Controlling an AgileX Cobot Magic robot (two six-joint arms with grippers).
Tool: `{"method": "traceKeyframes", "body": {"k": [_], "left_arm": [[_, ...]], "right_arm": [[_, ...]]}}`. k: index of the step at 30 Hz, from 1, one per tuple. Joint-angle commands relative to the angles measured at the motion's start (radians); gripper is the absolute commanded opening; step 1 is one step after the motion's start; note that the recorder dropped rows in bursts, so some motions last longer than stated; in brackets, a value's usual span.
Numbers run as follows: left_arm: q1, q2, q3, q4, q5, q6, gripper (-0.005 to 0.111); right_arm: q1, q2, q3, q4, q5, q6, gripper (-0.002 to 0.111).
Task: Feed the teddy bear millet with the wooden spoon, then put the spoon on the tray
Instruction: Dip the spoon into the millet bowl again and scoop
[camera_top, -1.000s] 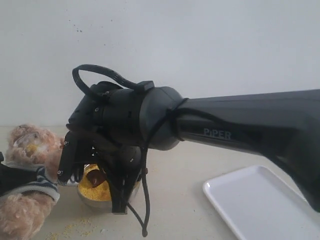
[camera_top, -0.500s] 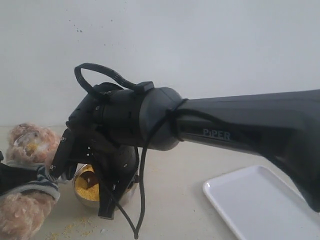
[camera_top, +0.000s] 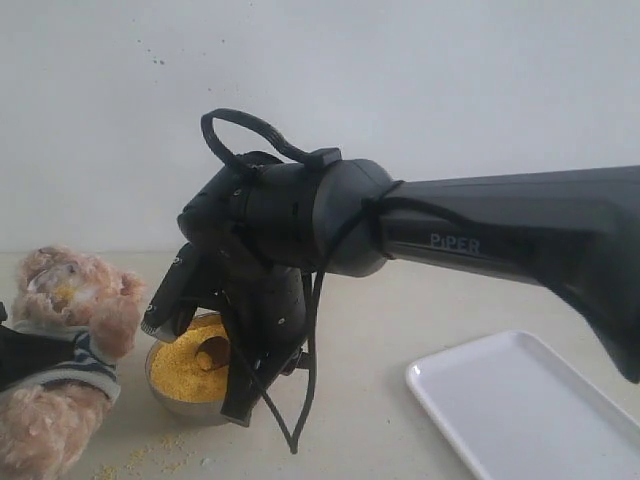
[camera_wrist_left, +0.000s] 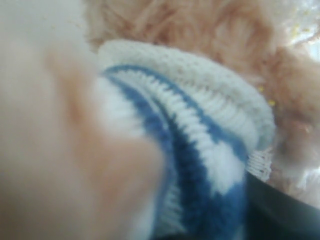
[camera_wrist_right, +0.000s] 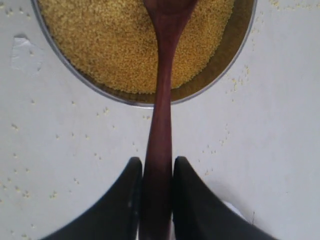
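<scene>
Wooden spoon (camera_wrist_right: 159, 125): its long axis runs from the right gripper (camera_wrist_right: 157, 170) straight across the steel bowl's (camera_wrist_right: 239, 60) rim, bowl end dipped in the millet (camera_wrist_right: 100, 45). The jaws are clamped on the handle. The right arm bends down over the steel bowl, with the teddy bear (camera_top: 60, 320) just beside it and the tray (camera_top: 520, 400) on its far side. Left jaws: cannot tell

L wrist: teddy bear (camera_wrist_left: 210, 125) blurry; wooden spoon (camera_wrist_right: 161, 120) not in view.

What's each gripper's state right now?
Left gripper: cannot tell; pressed against the teddy bear, jaws hidden.
Right gripper: closed on the wooden spoon handle.
</scene>
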Motion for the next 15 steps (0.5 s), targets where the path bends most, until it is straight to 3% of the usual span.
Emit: {"method": "traceKeyframes", "body": {"k": [1,7,15], "left_arm": [[0.002,-0.002,-0.01,-0.015,0.033,0.018,0.004],[0.002,-0.002,-0.01,-0.015,0.033,0.018,0.004],[0.002,-0.002,-0.01,-0.015,0.033,0.026,0.004]], "right_arm": [[-0.004,-0.006,-0.005,0.004,0.0,0.031,0.0],[-0.041,-0.022,-0.005,0.018,0.017,0.111,0.0],[-0.12,-0.096,-0.005,0.227,0.027,0.018,0.0]]}}
